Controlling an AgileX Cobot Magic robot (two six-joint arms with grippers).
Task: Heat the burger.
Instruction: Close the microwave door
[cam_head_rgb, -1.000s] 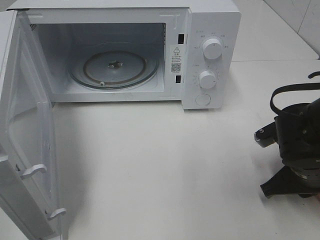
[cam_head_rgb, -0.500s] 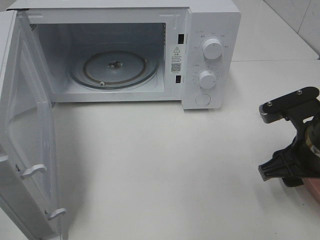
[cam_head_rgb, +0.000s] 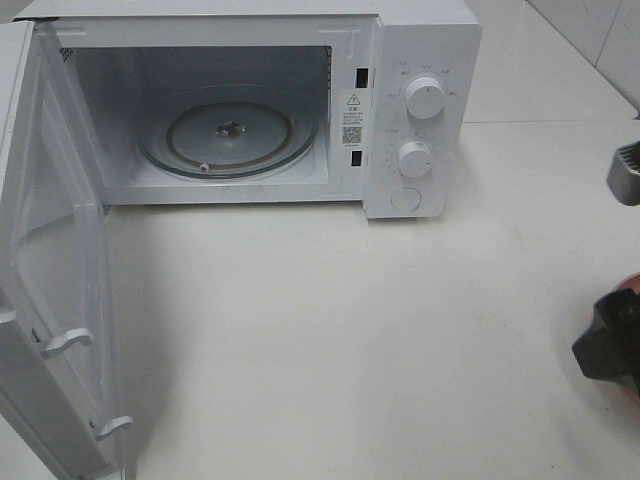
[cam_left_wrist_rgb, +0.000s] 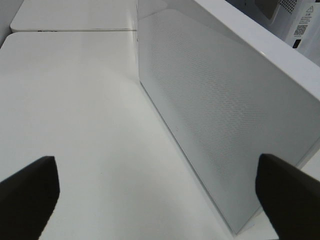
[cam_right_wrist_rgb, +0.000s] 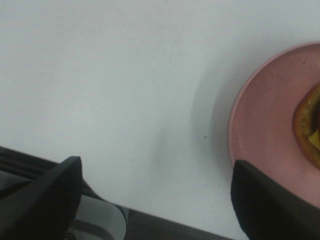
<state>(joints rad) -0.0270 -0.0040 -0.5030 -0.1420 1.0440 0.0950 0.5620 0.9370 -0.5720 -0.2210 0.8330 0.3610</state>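
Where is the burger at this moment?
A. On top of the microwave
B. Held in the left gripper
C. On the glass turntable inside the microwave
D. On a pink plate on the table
D: the right wrist view shows the burger lying on the pink plate, while the turntable in the open microwave is bare.

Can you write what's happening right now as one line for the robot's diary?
microwave: door open, glass tray bare | burger: on pink plate, outside microwave | right tool: open beside plate, holding nothing | left tool: open, empty, near door
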